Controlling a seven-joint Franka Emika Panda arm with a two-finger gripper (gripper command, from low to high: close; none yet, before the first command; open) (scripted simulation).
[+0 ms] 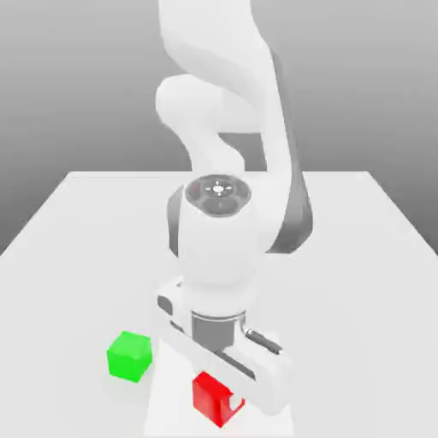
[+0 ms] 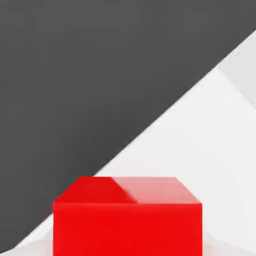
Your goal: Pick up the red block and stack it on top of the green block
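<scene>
Worktop (image 1: pixel 355 299): pale, plain, with a brighter white patch (image 1: pixel 168 415). Green block (image 1: pixel 129 357) rests directly on it, just off the patch, toward the exterior view's left. Red block (image 1: pixel 211 399) at the patch; contact underneath unclear.

One red block (image 1: pixel 217 399), glossy cube, directly beneath the gripper (image 1: pixel 219 389). One green block (image 1: pixel 130 356), toward the exterior view's left of the red block, apart from it. One white arm (image 1: pixel 220 248), rising above the red block.
</scene>
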